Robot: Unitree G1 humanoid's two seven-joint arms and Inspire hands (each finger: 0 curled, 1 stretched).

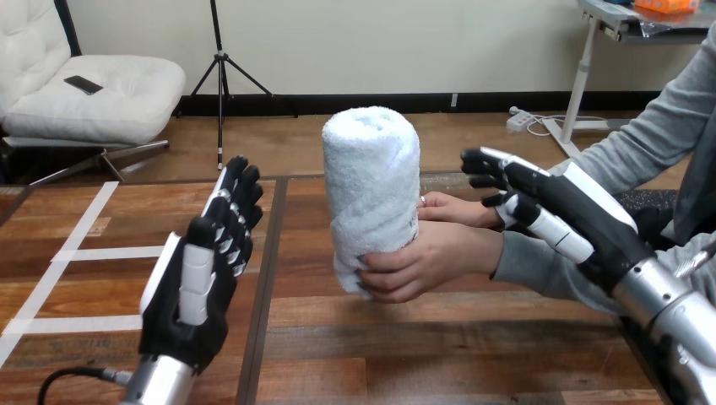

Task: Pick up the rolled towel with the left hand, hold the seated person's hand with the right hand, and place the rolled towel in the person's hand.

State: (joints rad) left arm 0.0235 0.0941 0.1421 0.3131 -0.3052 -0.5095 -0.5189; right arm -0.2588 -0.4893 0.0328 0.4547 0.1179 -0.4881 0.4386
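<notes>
A white rolled towel (pixel 371 190) stands upright above the table's middle, held at its lower end by the person's hand (pixel 426 263). The person's other hand (pixel 452 209) rests against the towel's right side, behind the first. My left hand (pixel 203 270) is raised at the left, fingers straight and open, palm turned toward the towel with a clear gap between them. My right hand (pixel 557 211) hovers at the right, open, just above the person's wrists, with its fingers pointing left toward the towel. It grips nothing.
The wooden table (pixel 439 354) has white tape lines (pixel 76 253) on its left part. The person's grey sleeves (pixel 549 270) reach in from the right, under my right forearm.
</notes>
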